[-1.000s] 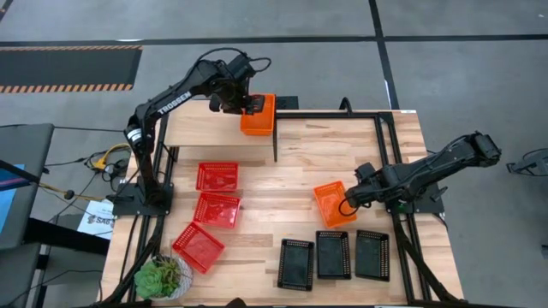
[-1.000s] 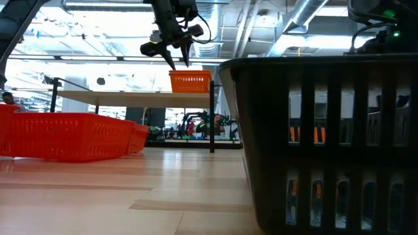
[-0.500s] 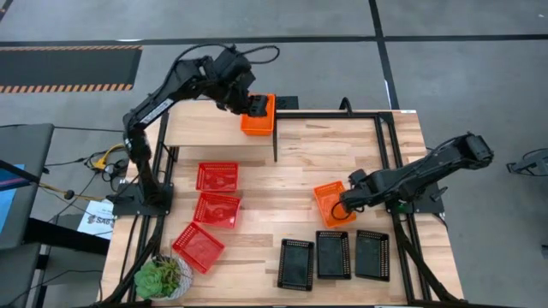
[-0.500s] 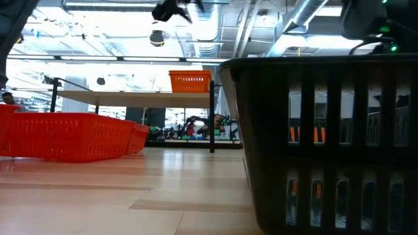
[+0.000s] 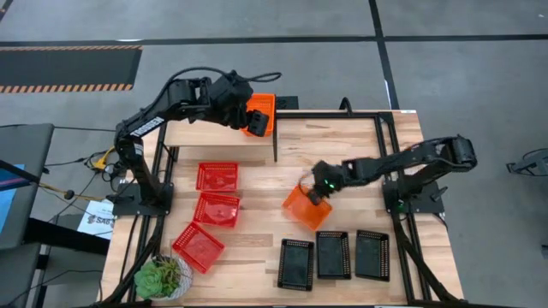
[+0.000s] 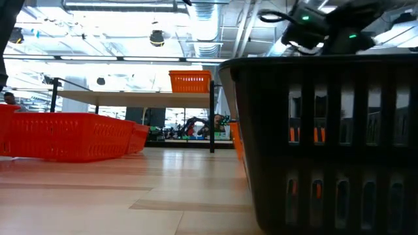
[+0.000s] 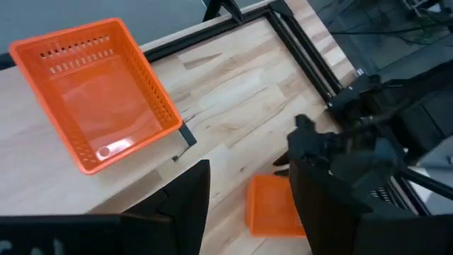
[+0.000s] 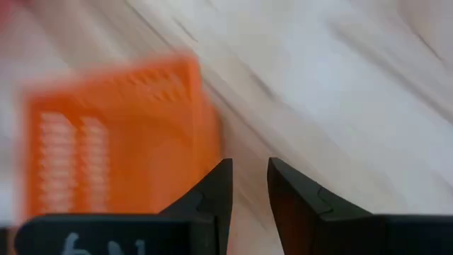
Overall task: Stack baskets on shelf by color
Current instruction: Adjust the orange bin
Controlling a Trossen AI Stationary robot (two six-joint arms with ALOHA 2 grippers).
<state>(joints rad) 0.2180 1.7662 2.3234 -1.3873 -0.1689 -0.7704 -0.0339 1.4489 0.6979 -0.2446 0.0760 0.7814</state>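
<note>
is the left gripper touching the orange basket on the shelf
Apart. The left wrist view shows the left gripper open, with bare shelf between it and the orange basket.

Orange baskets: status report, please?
Left gripper open, near orange basket on shelf. Right gripper at second orange basket, mid-table. Path looks clear.

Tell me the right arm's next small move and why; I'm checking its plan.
Probably set the tilted orange basket at the right gripper back down mid-table and let go: it is already low over the table. The left gripper hangs open near the other orange basket on the shelf, so clearance may matter.
</note>
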